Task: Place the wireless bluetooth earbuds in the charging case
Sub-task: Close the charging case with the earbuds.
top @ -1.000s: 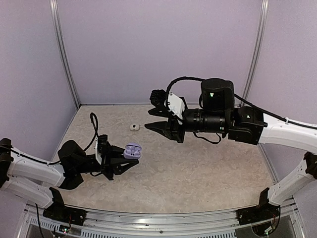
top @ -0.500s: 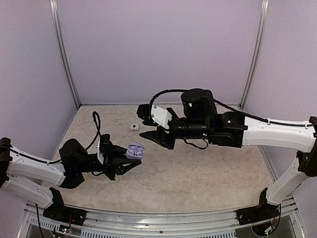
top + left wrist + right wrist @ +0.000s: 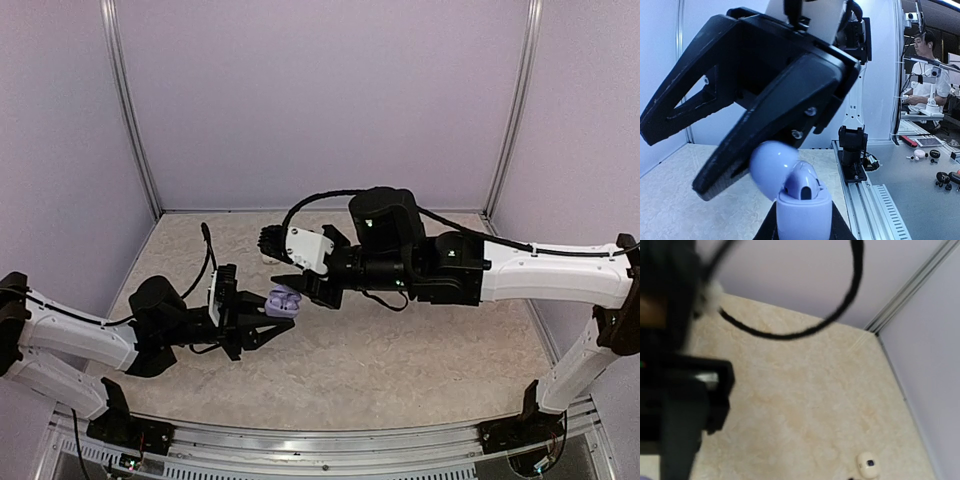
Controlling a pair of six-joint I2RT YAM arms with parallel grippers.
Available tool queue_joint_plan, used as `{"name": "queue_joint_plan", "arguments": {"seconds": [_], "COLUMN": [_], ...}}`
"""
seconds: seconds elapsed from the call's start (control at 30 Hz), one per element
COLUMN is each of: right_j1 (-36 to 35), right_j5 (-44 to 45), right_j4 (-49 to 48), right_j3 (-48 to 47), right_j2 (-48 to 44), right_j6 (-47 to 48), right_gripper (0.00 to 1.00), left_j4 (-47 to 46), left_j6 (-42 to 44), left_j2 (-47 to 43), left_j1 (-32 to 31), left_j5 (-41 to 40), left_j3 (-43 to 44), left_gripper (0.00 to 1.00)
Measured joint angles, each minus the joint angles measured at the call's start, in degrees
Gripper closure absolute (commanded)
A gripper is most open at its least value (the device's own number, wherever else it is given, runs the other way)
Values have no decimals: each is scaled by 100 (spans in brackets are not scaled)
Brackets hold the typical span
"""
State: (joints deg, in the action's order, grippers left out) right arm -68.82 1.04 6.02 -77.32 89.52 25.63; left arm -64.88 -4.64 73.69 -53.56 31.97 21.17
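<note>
My left gripper (image 3: pixel 276 312) is shut on the base of an open lilac charging case (image 3: pixel 283 301), held upright above the table. In the left wrist view the case (image 3: pixel 804 215) has its lid (image 3: pixel 769 167) tipped back and one lilac earbud (image 3: pixel 802 182) sitting in it. My right gripper (image 3: pixel 285 272) is open, its black fingers (image 3: pixel 775 115) spread just above and behind the case lid, holding nothing that I can see. A small cream earbud (image 3: pixel 867 465) lies on the table in the right wrist view; in the top view the right gripper partly hides it.
Pale mottled table (image 3: pixel 400 350) enclosed by lilac walls with metal corner posts (image 3: pixel 128 110). A black cable (image 3: pixel 790 332) loops across the right wrist view, and a blurred black arm part (image 3: pixel 680 400) fills its left side.
My right arm has swung left and down until its open fingers hang over the case. My left gripper has carried the case slightly right. The cream earbud is now partly hidden in the top view.
</note>
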Motion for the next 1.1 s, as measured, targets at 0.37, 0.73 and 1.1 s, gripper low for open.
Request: {"name": "queue_joint_plan", "arguments": {"seconds": [0.37,0.73,1.1], "right_j1": [-243,-452,-518], "right_j5": [632,1622,2002], "right_j4": [-105,-822,-1513], "right_j3": [0,249,520], "right_j2": [39,125,203], "right_j6": [374,586,671], "right_gripper": [58,59,59], "left_j4": [13,-258,-267], "left_j6": [-487,-1049,-1333], "left_j2": [63,199,203], "left_j1": [111,166,212], "left_j5": [-125,-225,-247], "left_j3": [11,11,11], "left_gripper": [99,100,99]}}
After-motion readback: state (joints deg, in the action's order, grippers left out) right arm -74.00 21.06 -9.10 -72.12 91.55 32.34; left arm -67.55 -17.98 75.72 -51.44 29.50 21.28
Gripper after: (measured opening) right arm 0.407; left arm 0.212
